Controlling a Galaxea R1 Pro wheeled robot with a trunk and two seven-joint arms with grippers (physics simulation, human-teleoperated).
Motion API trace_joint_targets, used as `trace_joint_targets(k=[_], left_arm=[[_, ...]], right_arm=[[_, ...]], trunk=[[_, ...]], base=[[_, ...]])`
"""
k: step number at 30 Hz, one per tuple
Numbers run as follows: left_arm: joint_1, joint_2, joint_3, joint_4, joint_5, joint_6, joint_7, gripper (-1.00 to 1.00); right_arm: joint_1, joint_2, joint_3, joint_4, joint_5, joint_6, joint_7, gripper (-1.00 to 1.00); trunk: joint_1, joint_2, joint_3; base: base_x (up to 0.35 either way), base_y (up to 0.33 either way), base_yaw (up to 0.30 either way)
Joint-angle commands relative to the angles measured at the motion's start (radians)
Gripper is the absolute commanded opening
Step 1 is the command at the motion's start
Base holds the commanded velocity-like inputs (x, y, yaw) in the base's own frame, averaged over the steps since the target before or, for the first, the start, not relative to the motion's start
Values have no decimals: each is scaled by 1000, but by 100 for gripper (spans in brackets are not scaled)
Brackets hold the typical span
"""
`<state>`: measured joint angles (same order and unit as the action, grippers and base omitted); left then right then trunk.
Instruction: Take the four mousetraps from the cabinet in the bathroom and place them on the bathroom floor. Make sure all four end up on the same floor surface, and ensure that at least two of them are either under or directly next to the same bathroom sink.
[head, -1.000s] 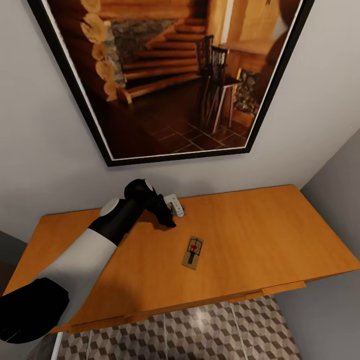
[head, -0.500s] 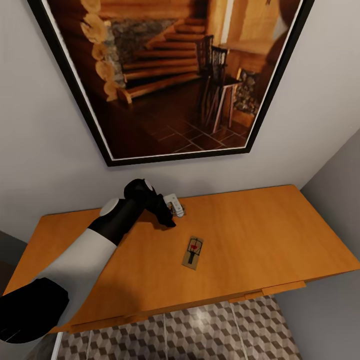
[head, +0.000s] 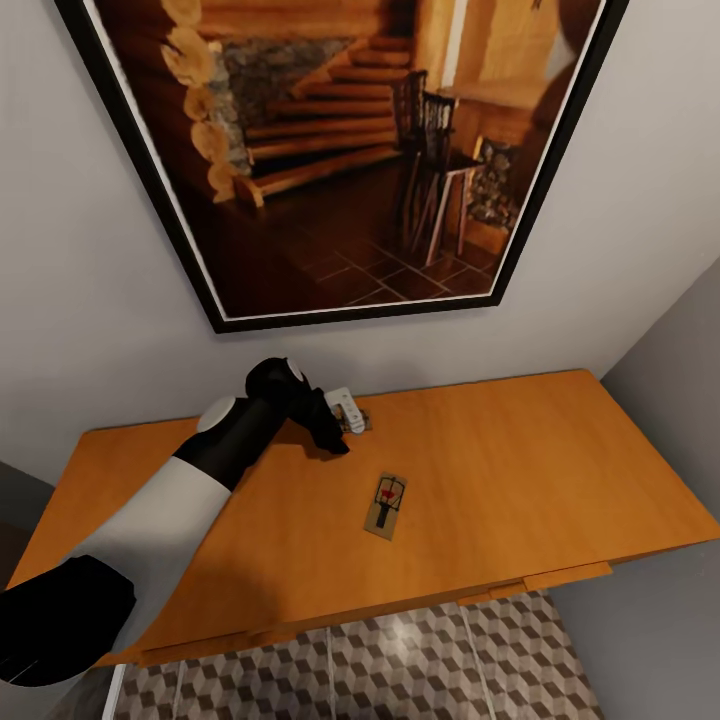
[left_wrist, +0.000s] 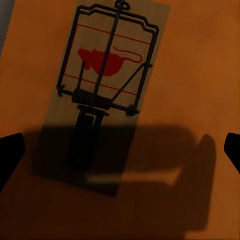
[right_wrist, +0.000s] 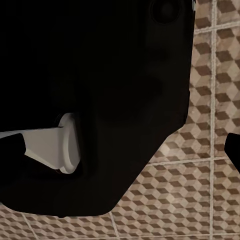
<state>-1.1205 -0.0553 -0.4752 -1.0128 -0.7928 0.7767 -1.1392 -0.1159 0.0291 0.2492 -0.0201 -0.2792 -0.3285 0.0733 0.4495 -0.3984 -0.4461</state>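
Barely shifted, left gripper (head: 352, 418) gapes wide over rear mousetrap (left_wrist: 102, 95), near the wall.

Left arm (head: 190, 490): white forearm shell, black rounded elbow and wrist housings, grey joint cap. Left gripper (head: 345, 415): pale grey bracket, black fingers.

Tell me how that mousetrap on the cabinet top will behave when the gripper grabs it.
The mousetrap is a thin flat board, so it probably stays rigid and feels light. Lying flush on the cabinet, it may slide rather than tip. Its raised wire frame could snag a finger.
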Motion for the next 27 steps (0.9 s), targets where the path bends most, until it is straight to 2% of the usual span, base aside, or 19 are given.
trace_joint_targets(k=[1,12,27], left_arm=[[-1,0,0,-1,-8,7,-8,100],[-1,0,0,-1,-8,7,-8,100],[-1,0,0,-1,-9,7,-8,100]], right_arm=[[-1,0,5,2,-11,-4,5,100],[-1,0,5,1,-11,-4,5,100],[-1,0,5,1,-11,-4,5,100]], trunk=[[1,-2,-1],[1,-2,-3],[1,-2,-19]], base=[[0,0,0],[0,0,0],[0,0,0]])
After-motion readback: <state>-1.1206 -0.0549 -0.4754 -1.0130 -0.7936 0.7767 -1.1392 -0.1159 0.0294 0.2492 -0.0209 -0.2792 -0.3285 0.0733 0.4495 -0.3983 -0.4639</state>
